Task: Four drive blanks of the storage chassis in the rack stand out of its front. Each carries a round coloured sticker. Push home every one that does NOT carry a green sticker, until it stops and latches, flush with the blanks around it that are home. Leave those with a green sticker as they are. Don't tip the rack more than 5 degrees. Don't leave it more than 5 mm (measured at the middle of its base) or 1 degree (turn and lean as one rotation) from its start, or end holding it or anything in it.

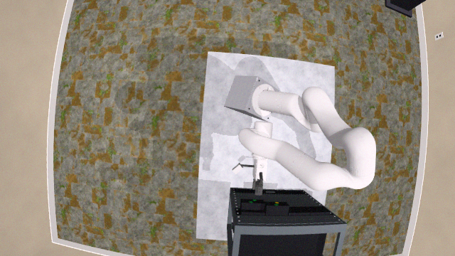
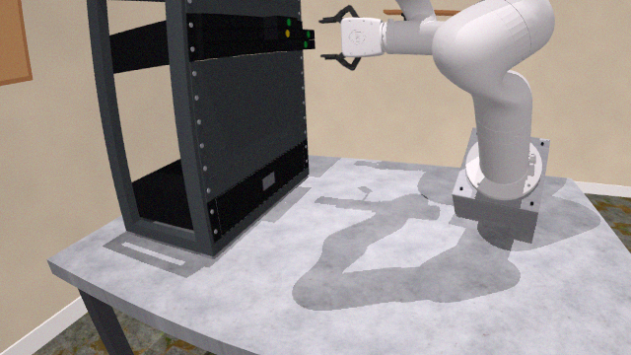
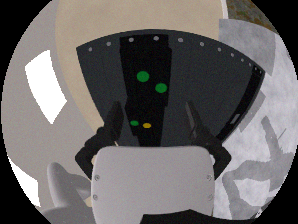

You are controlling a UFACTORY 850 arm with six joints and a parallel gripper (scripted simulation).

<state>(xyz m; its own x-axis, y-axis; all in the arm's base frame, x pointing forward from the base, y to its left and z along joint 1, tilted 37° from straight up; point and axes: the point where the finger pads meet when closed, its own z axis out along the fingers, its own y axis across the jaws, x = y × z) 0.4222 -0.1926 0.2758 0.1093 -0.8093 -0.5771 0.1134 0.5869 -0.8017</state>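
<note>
The dark rack (image 2: 180,148) (image 1: 284,227) stands on the table's left end, with the black storage chassis (image 2: 232,35) (image 3: 149,56) in its upper part. Two blanks with green stickers (image 2: 308,35) (image 2: 306,44) (image 3: 141,76) (image 3: 161,87) stand furthest out of the front. A blank with a yellow sticker (image 2: 287,33) (image 1: 276,203) (image 3: 147,124) and one with a green sticker (image 2: 288,22) (image 3: 135,123) lie nearer the fixed camera along the front. My gripper (image 2: 322,38) (image 1: 258,186) (image 3: 153,108) is open and empty. It faces the chassis front a short way off, touching nothing.
The arm's base block (image 2: 498,207) (image 1: 242,94) stands on the grey table (image 2: 246,296) (image 1: 220,89) to the right of the rack. Below the chassis the rack front is a plain dark panel (image 2: 246,113). The table edge runs close in front of the rack's foot.
</note>
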